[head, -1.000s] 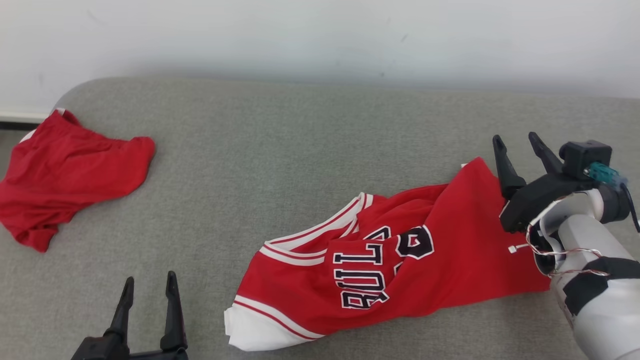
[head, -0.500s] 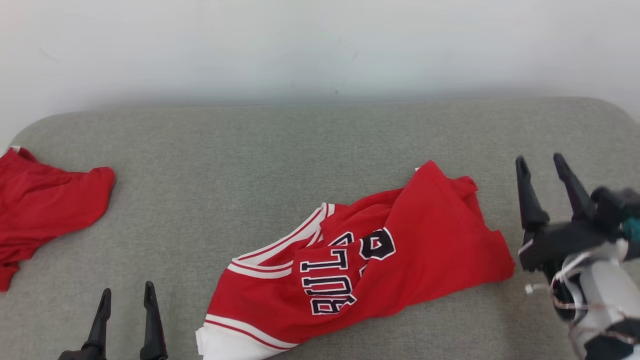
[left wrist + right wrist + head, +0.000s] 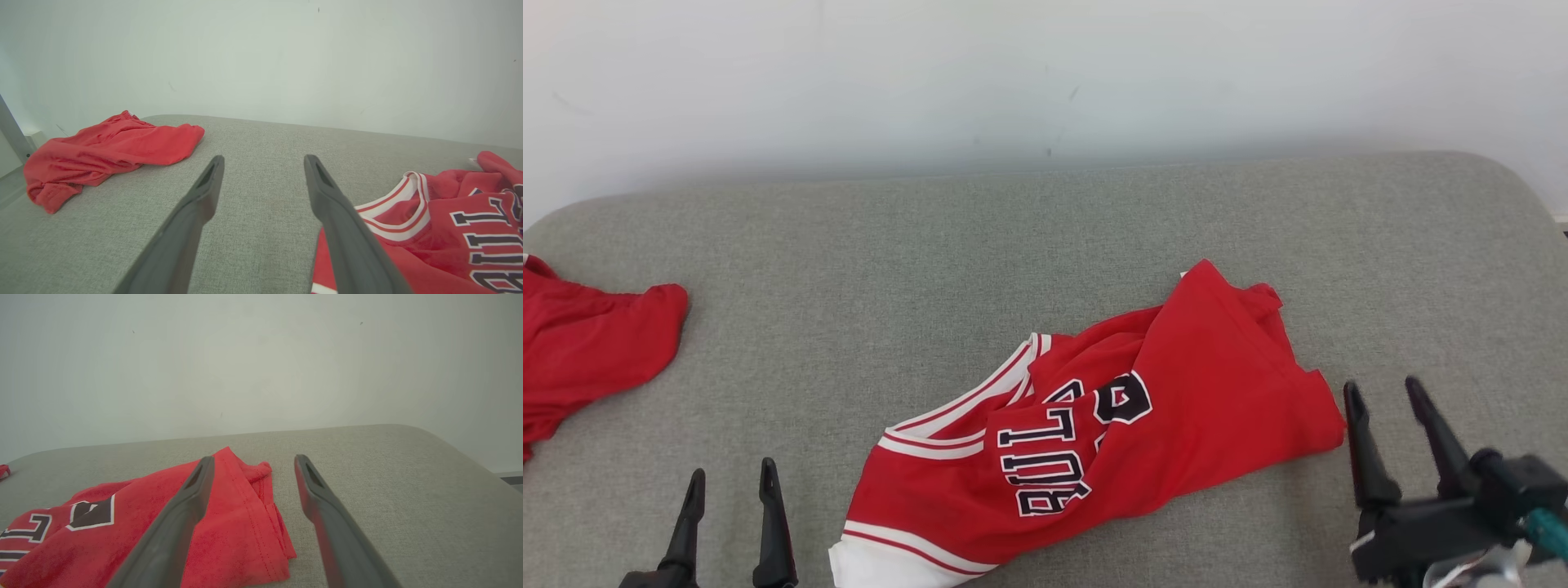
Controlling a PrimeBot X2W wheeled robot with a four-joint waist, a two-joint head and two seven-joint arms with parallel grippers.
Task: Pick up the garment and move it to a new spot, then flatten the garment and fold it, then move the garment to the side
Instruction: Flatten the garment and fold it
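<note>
Spread and empty, the right gripper has been drawn back from the jersey, seemingly left crumpled; flattening is now owed.

A broad grey padded surface of woven fabric, with rounded corners, is set against a pale wall. Two garments are laid directly on it, well apart. A red sleeveless basketball jersey with white trim and dark lettering is spread crumpled right of the middle, with a white-edged part near the front edge and a red flap folded across the chest. A plain red crumpled garment, possibly a pair of shorts, is heaped at the left end.
</note>
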